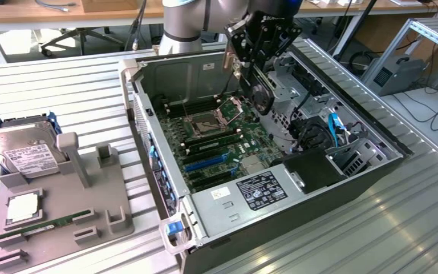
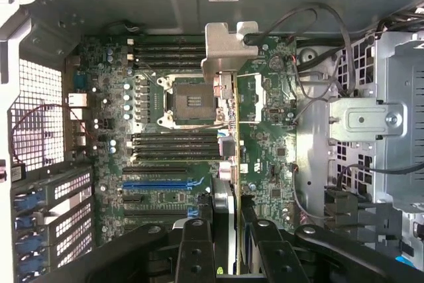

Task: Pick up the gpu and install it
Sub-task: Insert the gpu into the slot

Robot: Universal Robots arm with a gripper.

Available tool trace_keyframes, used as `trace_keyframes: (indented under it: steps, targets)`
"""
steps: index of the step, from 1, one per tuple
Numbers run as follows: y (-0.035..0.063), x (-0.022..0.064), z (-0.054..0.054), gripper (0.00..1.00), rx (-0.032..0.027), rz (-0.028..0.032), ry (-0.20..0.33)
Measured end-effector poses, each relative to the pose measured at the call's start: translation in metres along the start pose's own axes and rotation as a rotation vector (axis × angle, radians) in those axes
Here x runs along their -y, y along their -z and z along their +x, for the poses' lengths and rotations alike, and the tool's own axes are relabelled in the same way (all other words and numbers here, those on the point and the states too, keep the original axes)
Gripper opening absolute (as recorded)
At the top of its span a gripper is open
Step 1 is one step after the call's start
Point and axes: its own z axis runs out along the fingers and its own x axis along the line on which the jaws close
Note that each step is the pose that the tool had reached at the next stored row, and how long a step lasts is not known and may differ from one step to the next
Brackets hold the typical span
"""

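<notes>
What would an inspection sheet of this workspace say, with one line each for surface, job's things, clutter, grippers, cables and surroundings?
Surface: slatted metal table, carrying an open computer case and a grey parts holder.
Job's things: gpu held upright above the motherboard, not yet seated in a slot.
Clutter: hard drive, square silvery chip and green RAM stick on the holder.
Grippers: gripper shut on the gpu.
Cables: black cables and a blue cable inside the case.
Surroundings: office chair, aluminium frame, floor cables.
</notes>
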Motion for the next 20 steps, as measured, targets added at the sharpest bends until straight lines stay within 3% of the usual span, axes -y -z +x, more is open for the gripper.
trace_keyframes:
  steps: [20]
  targets:
    - [0.0000, 0.0000, 0.0000, 0.27, -0.0043, -0.0022, 0.111]
